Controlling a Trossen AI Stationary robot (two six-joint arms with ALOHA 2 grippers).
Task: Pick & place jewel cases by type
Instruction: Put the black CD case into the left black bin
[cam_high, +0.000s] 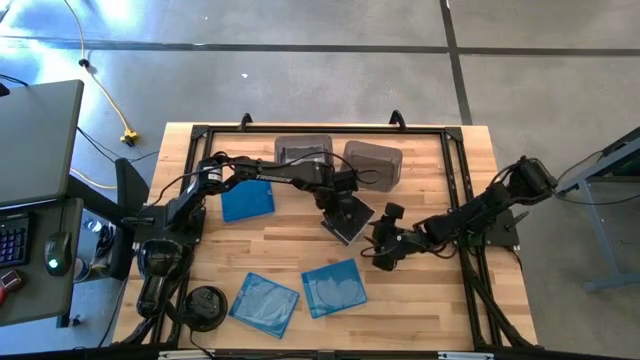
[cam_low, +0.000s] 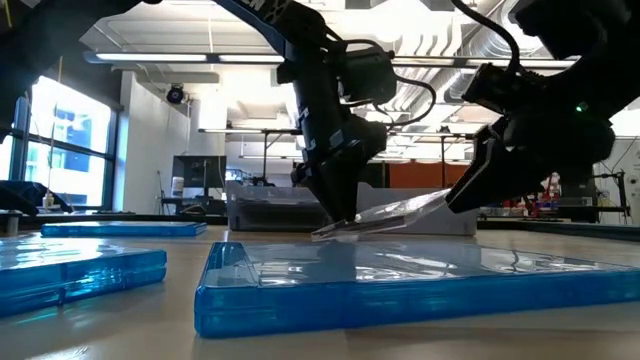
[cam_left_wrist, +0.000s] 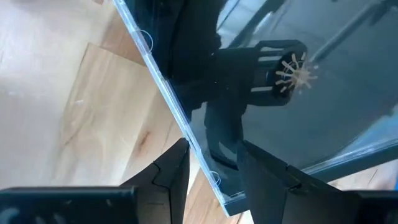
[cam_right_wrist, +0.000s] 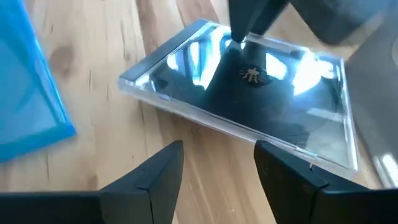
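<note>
A dark grey-black jewel case (cam_high: 350, 220) with a clear rim sits at the table's middle, and my left gripper (cam_high: 338, 208) is shut on it from above. In the low view the jewel case (cam_low: 395, 212) is tilted, its end toward my right gripper (cam_low: 478, 185) raised. My right gripper (cam_high: 384, 256) is open just right of the jewel case (cam_right_wrist: 249, 106) and does not touch it. Three translucent blue jewel cases lie flat: one (cam_high: 247, 200) at the left and two (cam_high: 265, 303) (cam_high: 333, 287) near the near edge. My left gripper (cam_left_wrist: 211, 158) pinches the dark case between its two fingers at the clear edge (cam_left_wrist: 202, 158), one finger (cam_left_wrist: 171, 171) on each face. The fingers come from above, pointing down. The case hangs tilted from the hold (cam_low: 340, 225); whether its low end touches the wood I cannot tell.
Two smoky grey bins (cam_high: 303, 155) (cam_high: 373, 162) stand side by side at the far edge, behind the held case. A round black disc-shaped object (cam_high: 205, 305) lies at the near left corner. A black frame (cam_high: 455, 180) borders the table. Bare wood lies between the blue cases and the arms.
</note>
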